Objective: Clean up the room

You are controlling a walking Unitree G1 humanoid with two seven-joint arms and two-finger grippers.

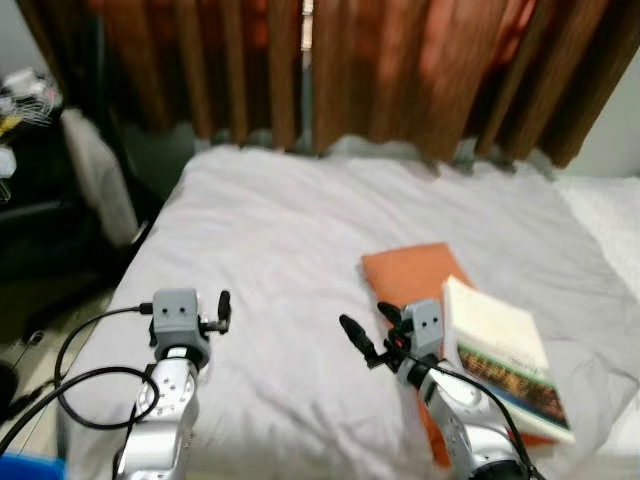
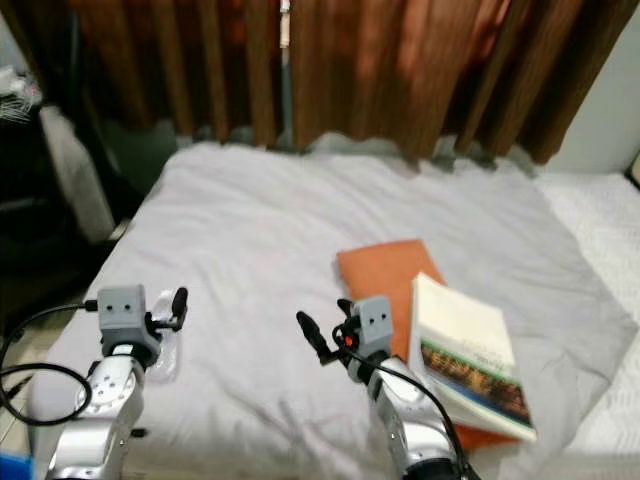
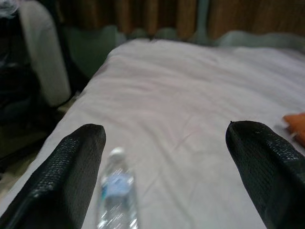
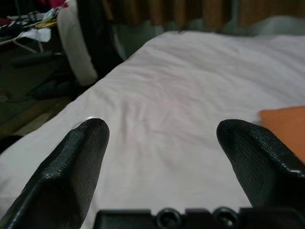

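We find a clear water bottle [image 3: 116, 195] lying on the bed [image 1: 300, 230], just under our left gripper [image 3: 167, 176], jaws apart. Our right gripper [image 4: 162, 167], jaws apart, hovers beside the book [image 1: 505, 355].

Silver arms, black cables, black fingers [image 3: 71, 176]

A book [image 1: 505, 355] lies on a cloth [image 1: 412, 270] at the bed's [image 1: 290, 230] right; what looks like a bottle [image 3: 116, 195] lies at its left edge.
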